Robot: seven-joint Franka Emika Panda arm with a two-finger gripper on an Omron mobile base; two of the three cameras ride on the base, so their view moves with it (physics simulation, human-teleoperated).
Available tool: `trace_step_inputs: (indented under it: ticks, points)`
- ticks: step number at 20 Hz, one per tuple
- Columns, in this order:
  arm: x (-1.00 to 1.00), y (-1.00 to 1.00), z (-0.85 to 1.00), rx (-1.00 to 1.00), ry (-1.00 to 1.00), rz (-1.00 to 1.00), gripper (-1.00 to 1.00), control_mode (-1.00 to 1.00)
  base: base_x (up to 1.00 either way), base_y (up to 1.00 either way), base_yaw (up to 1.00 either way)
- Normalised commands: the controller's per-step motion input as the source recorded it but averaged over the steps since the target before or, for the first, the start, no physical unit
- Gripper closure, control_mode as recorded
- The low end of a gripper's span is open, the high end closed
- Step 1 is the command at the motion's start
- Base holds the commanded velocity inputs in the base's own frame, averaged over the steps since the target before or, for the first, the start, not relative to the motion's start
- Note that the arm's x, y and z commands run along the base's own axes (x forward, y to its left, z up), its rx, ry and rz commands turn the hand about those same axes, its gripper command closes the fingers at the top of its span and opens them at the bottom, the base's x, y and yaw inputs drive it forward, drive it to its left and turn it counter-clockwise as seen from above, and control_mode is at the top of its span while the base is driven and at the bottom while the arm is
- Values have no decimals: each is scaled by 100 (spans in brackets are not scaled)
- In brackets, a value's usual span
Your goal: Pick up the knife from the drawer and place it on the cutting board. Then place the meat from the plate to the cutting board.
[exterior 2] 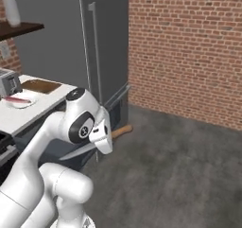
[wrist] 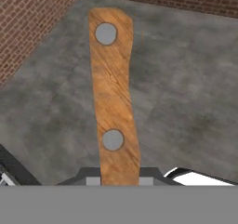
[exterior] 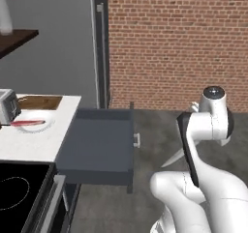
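Hand view shows the jaws pinching the knife (wrist: 114, 97) near the blade end of its wooden handle, held in the air over the floor, outside the open drawer (exterior: 99, 147). It looks light, stiff and smooth-handled; gripping nearer mid-handle would limit twisting.

grained wooden knife (wrist: 114, 97) handle, matt concrete floor (wrist: 186, 88)

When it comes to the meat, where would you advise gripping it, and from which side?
Grip the meat mid-strip, coming straight down with the jaws across its narrow width: it lies flat and long on the plate, so the ends would probably droop.
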Motion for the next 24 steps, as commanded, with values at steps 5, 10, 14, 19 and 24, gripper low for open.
trace_step_inputs:
  ticks: [5,10,14,19,24]
  points:
    - [0,0,0,0,0,0,100,100,53,-64,55]
    - [0,0,0,0,0,0,100,100,57,-50,60]
    - [0,0,0,0,0,0,100,100,57,-38,67]
    - [0,0,0,0,0,0,100,100,47,-30,73]
    - [0,0,0,0,0,0,100,100,30,-33,74]
